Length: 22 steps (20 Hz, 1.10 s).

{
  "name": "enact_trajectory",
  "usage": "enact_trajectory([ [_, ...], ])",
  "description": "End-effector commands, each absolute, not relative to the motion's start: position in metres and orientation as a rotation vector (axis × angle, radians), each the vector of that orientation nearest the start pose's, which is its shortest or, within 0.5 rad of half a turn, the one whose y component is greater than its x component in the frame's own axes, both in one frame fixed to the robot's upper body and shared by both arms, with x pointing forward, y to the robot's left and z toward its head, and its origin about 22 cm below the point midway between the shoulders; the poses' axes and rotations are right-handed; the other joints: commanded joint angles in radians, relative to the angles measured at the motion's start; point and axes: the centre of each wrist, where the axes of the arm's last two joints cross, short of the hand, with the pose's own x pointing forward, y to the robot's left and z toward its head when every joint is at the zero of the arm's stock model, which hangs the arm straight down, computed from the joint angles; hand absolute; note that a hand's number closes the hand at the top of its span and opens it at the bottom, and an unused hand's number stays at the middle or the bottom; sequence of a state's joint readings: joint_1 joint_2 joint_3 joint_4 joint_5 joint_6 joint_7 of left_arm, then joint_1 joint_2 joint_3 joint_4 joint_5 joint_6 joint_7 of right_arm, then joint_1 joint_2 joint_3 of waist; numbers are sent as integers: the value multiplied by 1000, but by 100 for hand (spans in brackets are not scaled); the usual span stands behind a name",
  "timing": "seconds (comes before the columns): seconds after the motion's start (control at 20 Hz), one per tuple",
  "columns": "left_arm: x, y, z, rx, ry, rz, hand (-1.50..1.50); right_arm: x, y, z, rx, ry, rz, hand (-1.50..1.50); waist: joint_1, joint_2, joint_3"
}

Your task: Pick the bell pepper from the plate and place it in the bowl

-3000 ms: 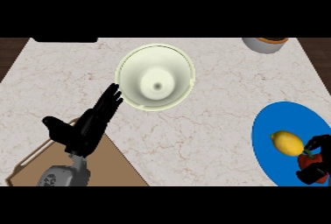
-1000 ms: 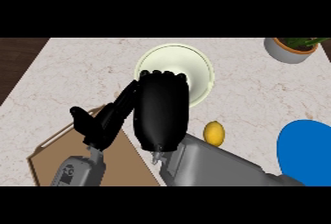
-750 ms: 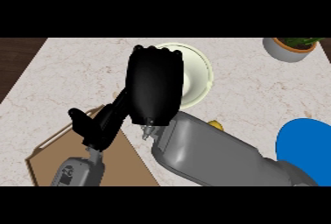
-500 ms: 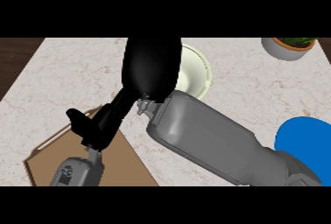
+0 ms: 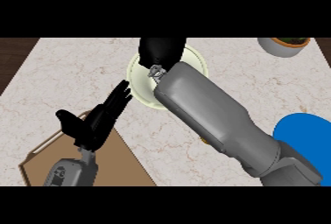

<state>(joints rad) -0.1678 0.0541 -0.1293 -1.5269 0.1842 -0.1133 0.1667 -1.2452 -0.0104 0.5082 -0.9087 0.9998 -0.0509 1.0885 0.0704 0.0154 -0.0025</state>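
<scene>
The cream bowl (image 5: 138,78) stands at the counter's top middle. My right hand (image 5: 161,51) hangs over it, back toward me, and its grey forearm covers the bowl's right half. The blue plate (image 5: 302,136) lies at the right edge with nothing showing on its visible part. The bell pepper is hidden. Only a small yellow sliver (image 5: 202,141) of the lemon peeks out under the forearm, on the counter between bowl and plate. I cannot tell whether anything is in the right hand. My left hand (image 5: 97,123) rests open at the lower left, fingers pointing up toward the bowl.
A brown cutting board (image 5: 126,168) lies under my left forearm at the lower left. A potted plant in a grey pot (image 5: 284,44) stands at the top right corner. The counter's left edge runs along dark flooring (image 5: 13,57).
My right hand has travelled from the blue plate to over the bowl. The yellow lemon, seen beside the forearm a second ago, is now almost covered by it. The left hand stayed put.
</scene>
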Motion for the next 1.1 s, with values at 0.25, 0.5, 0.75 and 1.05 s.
enact_trajectory([
  [0.25, 279, 185, 37, -323, -1493, -192, 0, 425, -15, 148, -1363, -976, 771, 150, 5, 10, 1],
  [0.5, 281, 183, 40, -320, -1493, -192, 0, 435, -32, 136, -1266, -985, 587, -150, 2, 9, 2],
  [0.75, 274, 175, 35, -351, -1493, -211, 0, 436, -40, 126, -1150, -1170, 472, -150, 13, 11, 3],
  [1.05, 269, 180, 26, -338, -1487, -178, 0, 428, -38, 148, -1030, -1576, 31, -150, 7, 3, 5],
])
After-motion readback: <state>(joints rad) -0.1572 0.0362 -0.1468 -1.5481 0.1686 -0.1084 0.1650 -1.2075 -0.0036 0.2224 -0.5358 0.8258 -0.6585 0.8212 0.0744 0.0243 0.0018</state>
